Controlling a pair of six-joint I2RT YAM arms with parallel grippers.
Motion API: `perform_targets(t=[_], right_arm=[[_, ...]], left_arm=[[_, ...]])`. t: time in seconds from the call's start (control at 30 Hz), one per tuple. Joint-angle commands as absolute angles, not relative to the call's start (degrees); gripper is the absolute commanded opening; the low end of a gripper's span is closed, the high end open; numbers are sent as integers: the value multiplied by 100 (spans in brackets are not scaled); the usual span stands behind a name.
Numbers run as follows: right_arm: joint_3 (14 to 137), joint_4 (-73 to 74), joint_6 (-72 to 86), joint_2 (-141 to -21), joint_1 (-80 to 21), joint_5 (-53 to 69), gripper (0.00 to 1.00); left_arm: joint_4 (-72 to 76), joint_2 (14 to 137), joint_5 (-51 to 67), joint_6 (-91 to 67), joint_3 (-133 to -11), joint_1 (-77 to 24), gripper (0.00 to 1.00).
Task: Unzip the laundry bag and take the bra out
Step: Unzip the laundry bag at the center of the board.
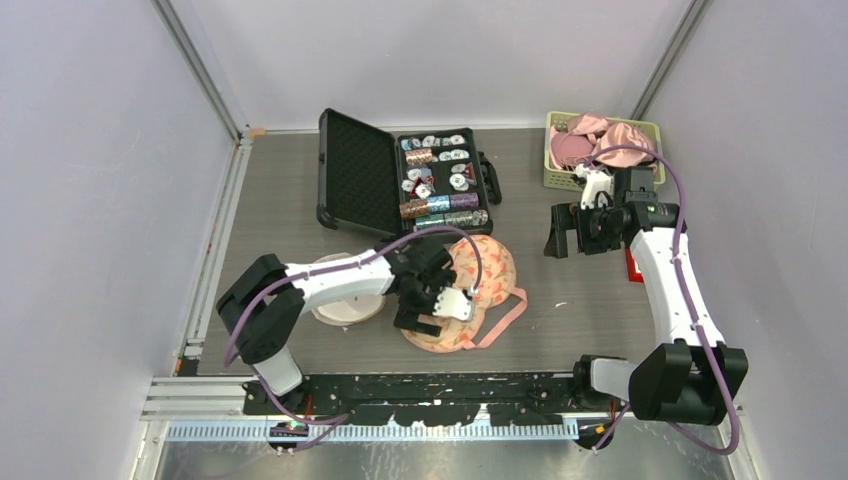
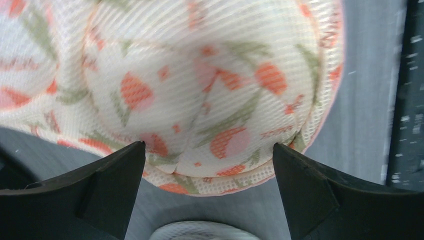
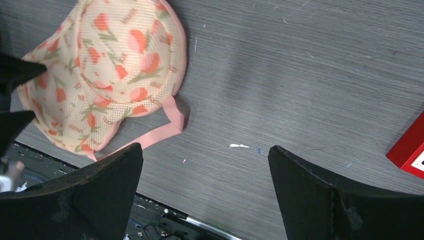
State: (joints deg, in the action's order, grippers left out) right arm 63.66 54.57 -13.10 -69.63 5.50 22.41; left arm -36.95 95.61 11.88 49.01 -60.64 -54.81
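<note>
Nearest the arm bases, the laundry bag (image 1: 480, 265) lies on the grey table (image 1: 580, 310), a domed mesh pouch printed with orange tulips, a pink strap (image 1: 505, 318) trailing from its right side. The left gripper (image 1: 425, 295) hangs over the bag's left part with its jaws spread wide and nothing between them.

Its wrist camera fills with the mesh (image 2: 200, 90) just beyond the parted left gripper (image 2: 209, 150). At the bottom edge it catches a pale round rim (image 2: 200, 230), perhaps the white dish (image 1: 345, 305) the top view shows under that arm; the picture is too cropped to be sure.

The right gripper (image 1: 578, 232) is held above bare table, well apart from the bag, likewise fully released and empty. Its wrist view shows part of the bag (image 3: 105, 65) with the strap (image 3: 165, 127) looped flat, and a red corner (image 3: 407, 150) beside the right gripper (image 3: 205, 149).

Farther back stand an open black case (image 1: 420, 180) of chips and a green basket (image 1: 560, 170) of pink garments.
</note>
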Motion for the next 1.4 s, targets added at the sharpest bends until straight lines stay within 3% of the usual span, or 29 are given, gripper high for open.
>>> perform_targets(t=[0.0,0.23,0.6,0.73,0.9,1.37], right_arm=[[6239,5441,-1220,-6754,598,2402,100],[6162,5385,-1107,-6769,606,2623,100],[6205,4996,-742,-7327,606,3075,100],[6377,4861,-613,-7620,606,3213,100],[6479,4683,-344,-8002,606,3418,100],[6456,4814,-306,-8470,605,3413,100]], left_arm=[[-3174,9763,1521,6092,-6248,-4910,100],[-3198,9500,1463,6118,-6544,-4815,100],[-2886,9417,775,3020,-6840,-5876,100],[-2757,9846,316,2414,-7130,-5815,100],[-2649,9988,1123,1613,-7213,-5157,99],[-3373,11044,1962,1898,-7721,-5277,76]])
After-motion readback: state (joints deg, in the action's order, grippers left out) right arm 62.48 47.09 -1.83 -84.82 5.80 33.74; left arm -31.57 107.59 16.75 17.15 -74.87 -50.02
